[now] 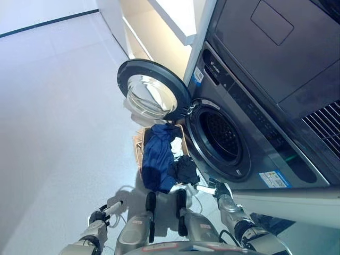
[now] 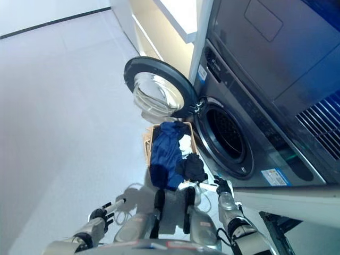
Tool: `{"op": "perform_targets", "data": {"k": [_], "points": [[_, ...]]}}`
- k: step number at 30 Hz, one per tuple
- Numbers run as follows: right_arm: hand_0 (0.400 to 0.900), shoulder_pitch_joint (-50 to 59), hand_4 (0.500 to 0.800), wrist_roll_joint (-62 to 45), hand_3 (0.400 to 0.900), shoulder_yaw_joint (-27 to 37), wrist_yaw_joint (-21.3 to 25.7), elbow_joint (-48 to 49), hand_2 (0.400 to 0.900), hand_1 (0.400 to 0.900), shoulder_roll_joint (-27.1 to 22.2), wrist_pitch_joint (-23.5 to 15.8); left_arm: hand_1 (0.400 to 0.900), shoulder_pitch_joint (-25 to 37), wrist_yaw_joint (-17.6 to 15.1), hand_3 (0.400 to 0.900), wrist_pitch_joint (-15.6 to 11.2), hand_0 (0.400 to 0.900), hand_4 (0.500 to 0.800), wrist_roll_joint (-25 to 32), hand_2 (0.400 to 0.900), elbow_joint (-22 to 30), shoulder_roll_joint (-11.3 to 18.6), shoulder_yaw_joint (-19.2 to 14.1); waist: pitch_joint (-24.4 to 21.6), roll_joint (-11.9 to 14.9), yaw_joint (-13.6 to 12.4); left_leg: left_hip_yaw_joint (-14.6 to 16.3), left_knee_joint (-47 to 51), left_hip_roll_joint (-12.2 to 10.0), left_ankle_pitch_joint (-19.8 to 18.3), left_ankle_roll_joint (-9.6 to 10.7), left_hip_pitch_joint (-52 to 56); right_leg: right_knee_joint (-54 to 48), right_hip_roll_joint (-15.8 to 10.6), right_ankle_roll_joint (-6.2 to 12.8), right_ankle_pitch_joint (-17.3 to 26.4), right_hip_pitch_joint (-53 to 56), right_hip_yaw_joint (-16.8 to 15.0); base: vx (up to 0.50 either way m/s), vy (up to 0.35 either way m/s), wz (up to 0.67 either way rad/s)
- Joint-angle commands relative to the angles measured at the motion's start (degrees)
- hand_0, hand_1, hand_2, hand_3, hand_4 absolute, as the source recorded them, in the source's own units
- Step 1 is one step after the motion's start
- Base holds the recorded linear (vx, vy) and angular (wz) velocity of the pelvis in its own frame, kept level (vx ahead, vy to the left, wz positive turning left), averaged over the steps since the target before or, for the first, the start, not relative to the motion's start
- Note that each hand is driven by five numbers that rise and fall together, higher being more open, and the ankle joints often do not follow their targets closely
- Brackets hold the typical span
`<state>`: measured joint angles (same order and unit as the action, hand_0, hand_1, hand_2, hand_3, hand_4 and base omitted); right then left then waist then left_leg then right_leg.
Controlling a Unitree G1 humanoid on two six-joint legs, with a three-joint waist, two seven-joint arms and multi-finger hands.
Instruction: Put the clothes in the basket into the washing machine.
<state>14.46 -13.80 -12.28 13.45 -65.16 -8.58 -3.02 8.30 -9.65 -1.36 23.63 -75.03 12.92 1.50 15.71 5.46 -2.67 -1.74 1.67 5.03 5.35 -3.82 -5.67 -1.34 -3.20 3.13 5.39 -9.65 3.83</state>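
Clothes [image 1: 159, 154] heaped in basket [image 1: 139, 146], washing machine [image 1: 255, 106] drum empty, left hand [image 1: 103, 212] and right hand [image 1: 219, 188] open.

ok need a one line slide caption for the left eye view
Washing machine door open, basket of clothes beside it, both hands low and empty.

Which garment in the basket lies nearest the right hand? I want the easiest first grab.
The black garment, at the basket's near end, just beside the right hand. The blue one and white one lie farther.
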Motion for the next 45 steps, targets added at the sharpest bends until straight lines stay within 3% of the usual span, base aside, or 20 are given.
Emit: {"op": "perform_targets", "data": {"k": [1,11,16,21,23,26,39,45], "points": [[0.9,6.0,0.8,1.9,0.9,-3.1,1.6,4.2,0.9,0.9,-3.8,-2.2,0.9,3.0,-1.8,0.9,-1.0,0.9,0.8,2.0,0.9,-1.4,-1.4,1.2,1.9,-2.9,0.5,-1.8,-4.4,-1.4,-6.7,3.2,-3.0,3.9,1.7,1.75,-5.4,-0.1,-0.5,-0.06,-0.106,0.1],[0.9,20.6,0.8,6.9,0.9,-11.6,2.1,8.5,0.9,0.9,-7.2,-1.9,0.9,9.9,-3.1,0.9,-3.4,0.9,0.8,6.1,0.9,4.8,-1.0,6.0,9.1,-4.0,-0.5,-2.8,-10.0,-1.4,-5.7,3.7,-14.4,14.9,0.8,0.89,-7.8,-13.5,1.8,-0.04,-0.039,0.12],[0.9,28.3,0.8,9.1,0.9,-15.0,2.1,6.8,0.9,0.9,-9.9,-1.5,0.9,12.9,-3.9,0.9,-4.9,0.9,0.8,9.3,0.9,7.5,0.4,6.6,12.0,-3.7,-1.4,-3.4,-13.2,-1.0,-5.3,4.1,-20.8,18.1,0.3,0.72,-8.2,-19.6,2.2,-0.05,-0.003,0.17],[0.9,35.4,0.8,14.6,0.9,-16.2,8.6,2.6,0.9,0.9,-12.5,-1.0,0.9,16.8,-6.2,0.9,-6.5,0.9,0.8,11.1,0.9,8.5,1.3,7.5,14.1,-3.9,-2.1,-4.0,-16.1,-0.5,-5.6,4.4,-25.8,20.2,0.1,0.59,-8.2,-24.1,2.2,-0.04,0.003,0.1],[0.9,37.2,0.8,16.3,0.9,-15.9,12.9,0.4,0.9,0.9,-12.7,-0.6,0.9,18.7,-8.0,0.9,-7.5,0.9,0.8,11.4,0.9,9.5,1.7,8.1,14.1,-4.4,-2.2,-3.9,-18.0,-0.2,-6.0,4.3,-28.8,21.6,-0.2,0.62,-8.4,-26.7,2.1,-0.04,0.02,0.06],[0.9,39.8,0.8,16.0,0.9,-16.0,13.9,-2.8,0.9,0.9,-12.9,-0.2,0.9,20.9,-9.1,0.9,-8.6,0.9,0.8,12.4,0.9,10.9,2.1,9.0,14.1,-5.4,-2.7,-4.3,-21.5,0.5,-6.8,4.1,-33.5,24.6,-0.7,0.53,-8.9,-31.2,2.2,-0.06,0.015,0.1],[0.9,46.5,0.8,14.9,0.9,-17.2,12.3,-12.0,0.9,0.9,-18.9,1.9,0.9,25.2,-9.6,0.9,-11.7,0.9,0.8,16.9,0.9,20.8,1.8,12.5,14.1,-10.8,-5.8,-3.8,-36.6,3.0,-9.0,3.2,-57.2,42.5,-4.1,-0.19,-12.6,-55.1,1.8,-0.05,0.005,0.1],[0.9,44.9,0.8,15.8,0.9,-17.2,12.0,-13.6,0.9,0.9,-18.2,2.8,0.9,23.8,-9.6,0.9,-11.4,0.9,0.8,17.6,0.9,20.4,0.6,12.4,14.1,-11.4,-5.9,-3.0,-41.1,3.2,-10.6,2.7,-60.6,47.1,-4.5,-0.42,-14.2,-59.0,1.0,-0.01,0.003,0.0]]}}
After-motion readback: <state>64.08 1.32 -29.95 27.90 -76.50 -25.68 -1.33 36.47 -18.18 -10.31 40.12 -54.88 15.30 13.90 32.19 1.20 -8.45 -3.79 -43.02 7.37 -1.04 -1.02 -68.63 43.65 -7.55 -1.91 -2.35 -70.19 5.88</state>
